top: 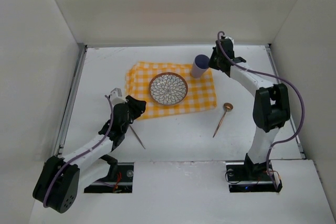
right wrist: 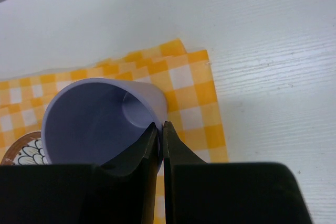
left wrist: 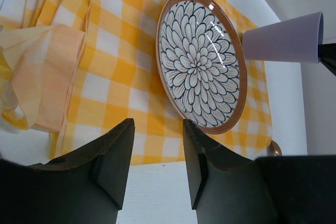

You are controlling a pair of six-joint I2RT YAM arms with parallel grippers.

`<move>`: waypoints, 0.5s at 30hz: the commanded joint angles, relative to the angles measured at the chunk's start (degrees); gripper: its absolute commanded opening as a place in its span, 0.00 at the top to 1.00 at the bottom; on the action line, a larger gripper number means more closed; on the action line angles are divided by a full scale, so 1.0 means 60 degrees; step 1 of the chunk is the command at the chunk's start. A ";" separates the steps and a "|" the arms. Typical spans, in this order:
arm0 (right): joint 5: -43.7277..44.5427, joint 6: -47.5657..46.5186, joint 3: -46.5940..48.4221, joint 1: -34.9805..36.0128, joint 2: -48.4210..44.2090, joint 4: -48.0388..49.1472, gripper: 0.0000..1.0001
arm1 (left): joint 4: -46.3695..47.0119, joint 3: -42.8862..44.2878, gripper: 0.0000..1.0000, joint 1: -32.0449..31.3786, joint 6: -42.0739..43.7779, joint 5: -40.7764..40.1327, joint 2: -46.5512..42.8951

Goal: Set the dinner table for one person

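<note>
So nearest the arm bases on the white counter (top: 184, 140) there's a thin metal utensil (top: 137, 136) lying at a slant on the left. Can't tell if it's a knife or a fork, it's too small. Over on the right, well apart from it, is a copper-coloured spoon (top: 223, 119), bowl end pointing to the far side, just off the cloth's right edge.

A bit farther in, the left fingers (top: 139, 105) hang over the near left edge of the checked cloth (top: 202, 95), spread fairly wide with nothing between them. The cloth is the orange-yellow-and-white place mat, sitting around the middle of the counter, toward the far side. Its left end is rumpled, with one corner folded over.

In the middle of the cloth sits a round plate (top: 168, 88) with a brown rim and a petal pattern.

Farthest out, at the cloth's far right corner, is the lavender cup (top: 199, 65), mouth up. The right fingers (top: 211, 62) are pinched tight on its rim, one inside the cup and one outside. Whether the cup's base is actually resting on the cloth I can't tell.
</note>
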 commanded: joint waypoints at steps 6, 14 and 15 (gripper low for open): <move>0.0331 -0.0234 0.1121 -0.0058 0.0258 0.0015 0.89 | 0.0763 0.0018 0.60 0.0013 -0.0127 0.0201 0.0365; 0.0420 -0.0687 0.1369 -0.0116 0.0272 -0.0643 0.89 | 0.0865 0.0018 0.60 0.0013 -0.0200 0.0260 0.0468; 0.0420 -0.0761 0.1501 -0.0116 0.0360 -0.0818 0.89 | 0.0880 0.0018 0.60 0.0013 -0.0200 0.0260 0.0511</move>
